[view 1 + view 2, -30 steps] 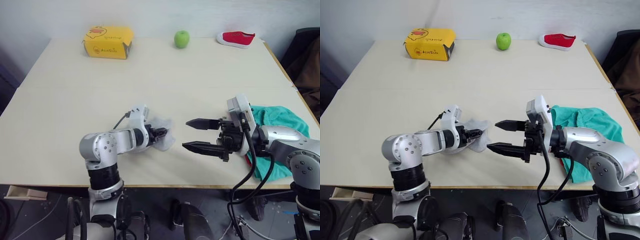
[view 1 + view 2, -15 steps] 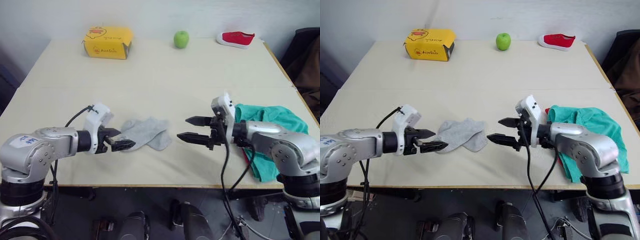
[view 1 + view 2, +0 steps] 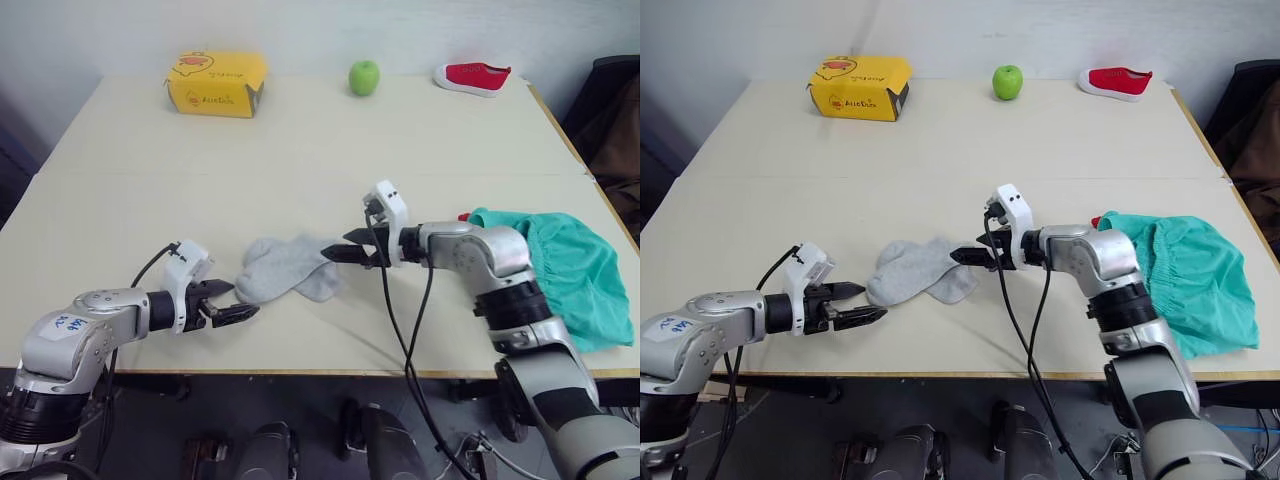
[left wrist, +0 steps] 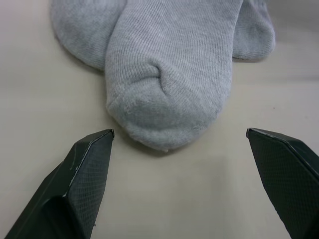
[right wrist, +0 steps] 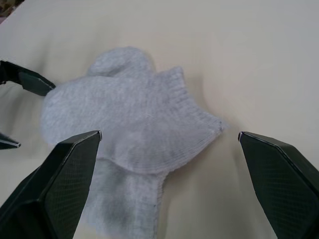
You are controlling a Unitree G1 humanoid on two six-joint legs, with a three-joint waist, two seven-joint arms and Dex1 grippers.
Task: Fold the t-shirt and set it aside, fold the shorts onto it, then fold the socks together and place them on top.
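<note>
Socks (image 3: 287, 275) are laid overlapped on the bench (image 3: 300, 150), centre of the frame. The left claw (image 3: 232, 303) is held wide at their lower-left end, the right claw (image 3: 340, 247) wide at their right. Shorts (image 3: 570, 270) are seen heaped at right.

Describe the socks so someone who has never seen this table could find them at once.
On the table, look near the front edge, in the middle, between the open left hand and the open right hand. The socks lie there as a small, light grey knit heap, one overlapping the other. Everything else is brightly coloured: teal shorts, yellow box, green apple, red shoe.
</note>
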